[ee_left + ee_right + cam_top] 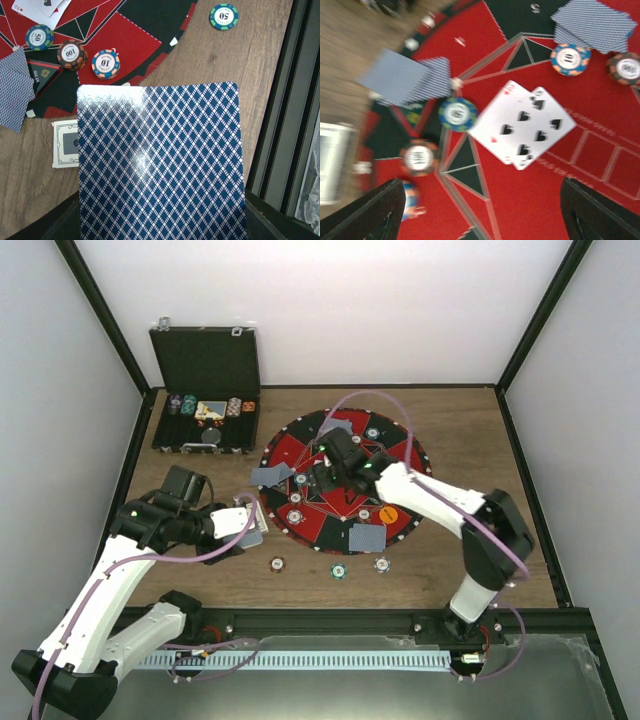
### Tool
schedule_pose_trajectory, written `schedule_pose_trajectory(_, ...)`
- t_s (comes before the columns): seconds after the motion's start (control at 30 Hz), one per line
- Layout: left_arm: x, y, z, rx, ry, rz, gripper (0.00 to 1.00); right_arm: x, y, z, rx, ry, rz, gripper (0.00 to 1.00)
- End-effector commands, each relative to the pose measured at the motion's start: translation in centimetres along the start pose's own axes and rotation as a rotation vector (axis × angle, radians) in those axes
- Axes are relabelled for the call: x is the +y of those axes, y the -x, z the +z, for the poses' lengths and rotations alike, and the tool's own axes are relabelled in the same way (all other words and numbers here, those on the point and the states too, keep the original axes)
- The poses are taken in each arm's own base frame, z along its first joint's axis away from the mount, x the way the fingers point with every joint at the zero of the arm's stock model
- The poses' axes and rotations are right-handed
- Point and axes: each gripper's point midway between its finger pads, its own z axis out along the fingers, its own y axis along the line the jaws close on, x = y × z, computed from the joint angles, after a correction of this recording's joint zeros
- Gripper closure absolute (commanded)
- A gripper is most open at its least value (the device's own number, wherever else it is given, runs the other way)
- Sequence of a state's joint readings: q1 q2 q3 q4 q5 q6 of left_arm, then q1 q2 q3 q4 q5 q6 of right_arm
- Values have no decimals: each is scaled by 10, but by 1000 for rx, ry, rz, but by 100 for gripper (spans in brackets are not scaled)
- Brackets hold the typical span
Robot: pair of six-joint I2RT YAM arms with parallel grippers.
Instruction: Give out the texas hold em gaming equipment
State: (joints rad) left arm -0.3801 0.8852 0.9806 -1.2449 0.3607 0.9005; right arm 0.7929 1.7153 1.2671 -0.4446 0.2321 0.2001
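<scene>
Blue-diamond-backed playing cards [160, 165] fill the left wrist view, and my left gripper [247, 525] is shut on them just off the left edge of the round red-and-black mat [300, 440]. My right gripper [482, 220] hangs open over the mat's middle with nothing between its fingers [375, 210]. Two face-up cards [522, 122] lie just ahead of it. Face-down pairs [405, 75] [595, 22] lie on the mat with striped poker chips [457, 114] [420, 157] [570, 59] beside them. An orange disc [387, 513] sits on the mat's near right.
The black hinged case [205, 390] stands open at the back left with chips and cards inside. Three loose chips [276, 563] [339, 570] [382, 564] lie on the wood in front of the mat. A bordered card [66, 142] lies flat on the wood by the mat.
</scene>
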Motion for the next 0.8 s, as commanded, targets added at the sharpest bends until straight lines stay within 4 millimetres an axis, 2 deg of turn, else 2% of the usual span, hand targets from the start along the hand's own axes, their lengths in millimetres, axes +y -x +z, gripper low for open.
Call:
schedule_pose_trajectory(0.0, 2, 10, -7, -41, 14, 17, 89, 38, 22, -59, 8, 421, 376, 13)
schedule_pose_trajectory(0.1, 2, 12, -6, -51, 11, 17, 89, 62, 16, -83, 38, 614, 465, 9)
schedule_pose_trajectory(0.23, 4, 13, -5, -57, 9, 17, 89, 93, 1, -106, 112, 839, 541, 9)
schedule_pose_trajectory(0.37, 5, 14, -3, -60, 6, 17, 89, 123, -8, -126, 135, 979, 554, 9)
schedule_pose_trajectory(0.6, 5, 13, 0, -59, 4, 17, 89, 165, -24, -131, 211, 1100, 549, 12)
schedule_pose_trajectory(0.77, 5, 11, 1, -51, 7, 21, 89, 183, -22, -136, 225, 1178, 540, 15)
